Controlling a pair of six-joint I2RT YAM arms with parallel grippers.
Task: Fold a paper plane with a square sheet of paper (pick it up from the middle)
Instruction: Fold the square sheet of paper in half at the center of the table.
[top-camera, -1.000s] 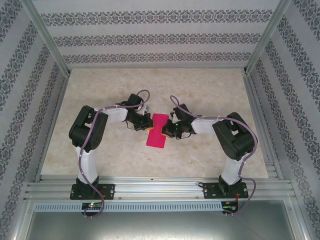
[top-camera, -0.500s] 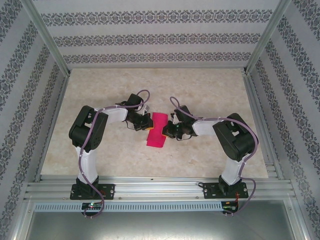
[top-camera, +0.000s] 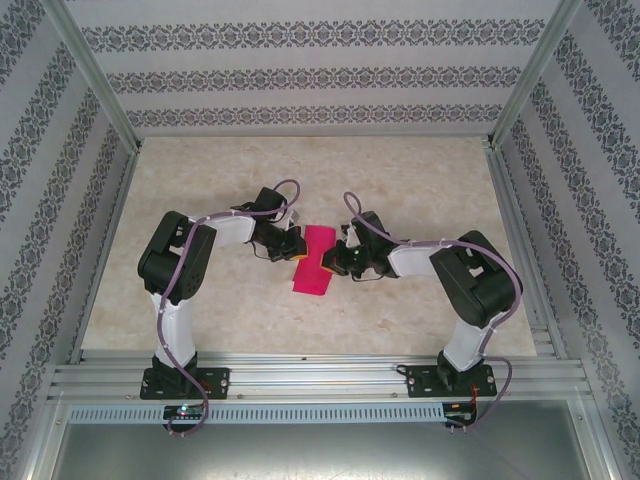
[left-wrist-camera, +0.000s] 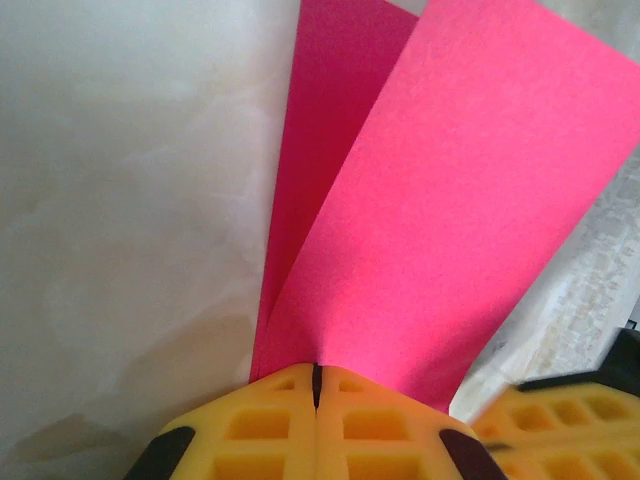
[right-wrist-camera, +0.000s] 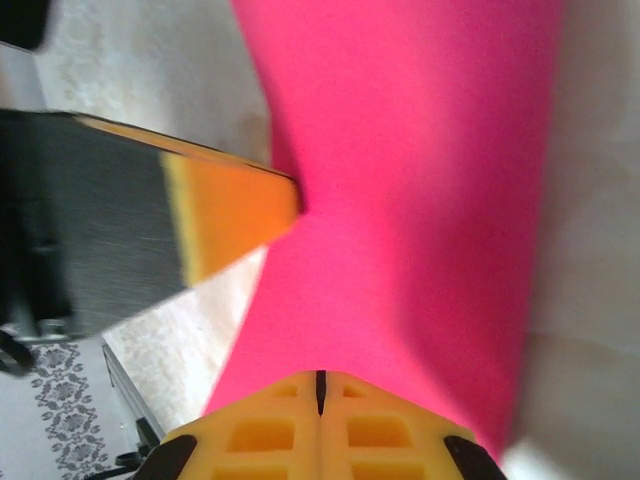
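Paper sheet (top-camera: 314, 262) between both closed jaws

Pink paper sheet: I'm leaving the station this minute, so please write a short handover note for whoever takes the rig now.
Grippers: the left gripper is shut on the square sheet of paper, pinching one long edge. The right gripper is shut on the opposite edge.
Paper: held between the two grippers over the middle of the table, doubled into a narrow strip with its two layers splaying apart.
Done: the sheet is picked up and looks folded in half once.
Left: flatten the crease, then fold the nose and wings; there is no dart shape yet.
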